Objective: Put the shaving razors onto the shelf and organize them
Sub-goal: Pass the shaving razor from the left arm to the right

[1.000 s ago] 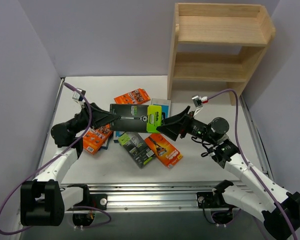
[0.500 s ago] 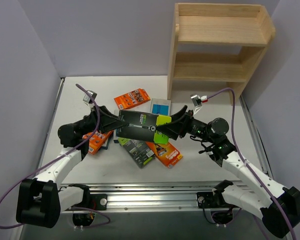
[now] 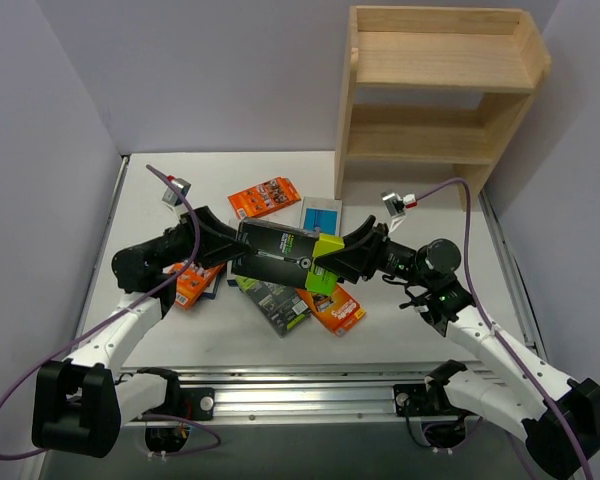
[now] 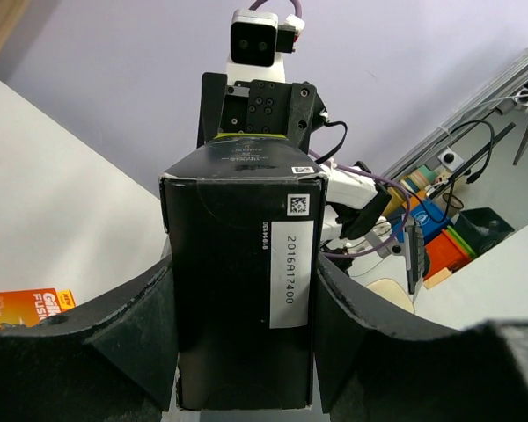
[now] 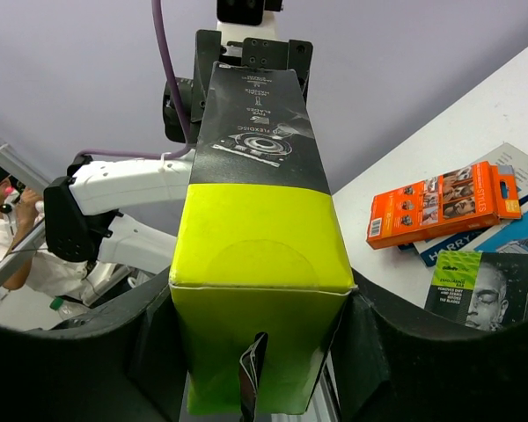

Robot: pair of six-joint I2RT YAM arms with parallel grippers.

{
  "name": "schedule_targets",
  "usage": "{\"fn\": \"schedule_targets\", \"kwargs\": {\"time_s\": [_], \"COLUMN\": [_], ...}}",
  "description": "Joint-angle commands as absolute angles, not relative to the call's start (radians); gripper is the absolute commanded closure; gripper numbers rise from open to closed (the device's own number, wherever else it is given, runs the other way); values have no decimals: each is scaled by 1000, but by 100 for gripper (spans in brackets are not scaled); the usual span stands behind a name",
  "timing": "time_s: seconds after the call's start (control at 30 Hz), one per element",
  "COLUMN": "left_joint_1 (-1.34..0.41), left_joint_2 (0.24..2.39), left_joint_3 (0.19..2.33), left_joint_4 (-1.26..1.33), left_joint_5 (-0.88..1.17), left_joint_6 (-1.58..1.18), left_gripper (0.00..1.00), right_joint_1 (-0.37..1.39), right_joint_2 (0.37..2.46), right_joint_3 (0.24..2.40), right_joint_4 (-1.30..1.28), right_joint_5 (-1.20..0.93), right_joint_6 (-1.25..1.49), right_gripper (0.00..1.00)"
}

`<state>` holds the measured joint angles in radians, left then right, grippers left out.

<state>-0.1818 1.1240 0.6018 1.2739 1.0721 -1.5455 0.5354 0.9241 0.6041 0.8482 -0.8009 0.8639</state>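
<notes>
**Held item.** Black box with a lime-green end (image 3: 285,256), carried clear of the worktop (image 3: 420,335) over its middle and lying lengthwise between the two arms.
- The black end is clamped between the fingers of the left gripper (image 3: 232,248), jaws closed on both sides of the box.
- On this end, in the left wrist view, a white sticker printed "2016A17400" and a small square code are read.
- The lime end is enclosed by the right gripper (image 3: 340,262), jaws set against both of its sides in the right wrist view.
- White print on the black face is seen there but is too small to be read.

**Lying on the worktop, under and around the held box.**
- Second black box (image 3: 273,300), toward the near edge.
- Near orange pack (image 3: 337,309), just beside it.
- Left orange pack (image 3: 188,283), toward the left edge.
- Far orange pack (image 3: 264,193), toward the far edge.
- Light-blue card (image 3: 321,213), near the foot of the shelf.
- Further blue card (image 5: 449,255), partly covered by an orange pack; lettering beginning "HARRY" is read.
- One orange pack (image 4: 22,308), which of the three cannot be told; the letters "FUSI" are read.

**Shelf** (image 3: 430,100). Wooden, two tiers, upright at the far right corner of the worktop, well apart from the held box.
</notes>
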Motion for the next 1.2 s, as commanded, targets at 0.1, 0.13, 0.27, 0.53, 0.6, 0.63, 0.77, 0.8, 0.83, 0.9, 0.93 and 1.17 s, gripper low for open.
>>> {"fn": "schedule_targets", "kwargs": {"time_s": [0.1, 0.13, 0.27, 0.53, 0.6, 0.63, 0.77, 0.8, 0.83, 0.9, 0.93, 1.17], "left_joint_1": [-160, -158, -156, -137, -133, -133, -133, -133, -132, -127, -124, -110], "left_joint_2": [1132, 1131, 1118, 1147, 1154, 1152, 1150, 1150, 1150, 1152, 1152, 1152], "left_joint_3": [666, 664, 663, 683, 689, 690, 716, 730, 735, 761, 771, 836], "left_joint_4": [1232, 1142, 1002, 861, 853, 845, 802, 789, 757, 709, 636, 463], "left_joint_5": [1014, 1003, 970, 960, 959, 957, 957, 957, 957, 959, 957, 933], "left_joint_6": [-1459, -1439, -1349, -1292, -1289, -1289, -1267, -1249, -1240, -1201, -1181, -1086], "left_gripper": [77, 73, 56, 47, 46, 43, 37, 37, 36, 36, 36, 31], "right_joint_1": [528, 528, 528, 529, 529, 529, 528, 528, 528, 526, 526, 525], "right_joint_2": [905, 907, 913, 911, 901, 897, 877, 871, 870, 867, 868, 882], "right_joint_3": [594, 588, 558, 482, 482, 483, 489, 486, 483, 474, 471, 476], "right_joint_4": [943, 959, 1002, 1083, 1066, 1054, 971, 968, 966, 966, 966, 940], "right_joint_5": [-841, -836, -802, -664, -657, -652, -623, -617, -611, -597, -594, -584], "right_joint_6": [877, 899, 936, 1095, 1100, 1101, 1094, 1094, 1101, 1109, 1115, 1123], "right_gripper": [100, 100, 100, 100, 100, 100, 100, 100, 100, 100, 100, 100]}}
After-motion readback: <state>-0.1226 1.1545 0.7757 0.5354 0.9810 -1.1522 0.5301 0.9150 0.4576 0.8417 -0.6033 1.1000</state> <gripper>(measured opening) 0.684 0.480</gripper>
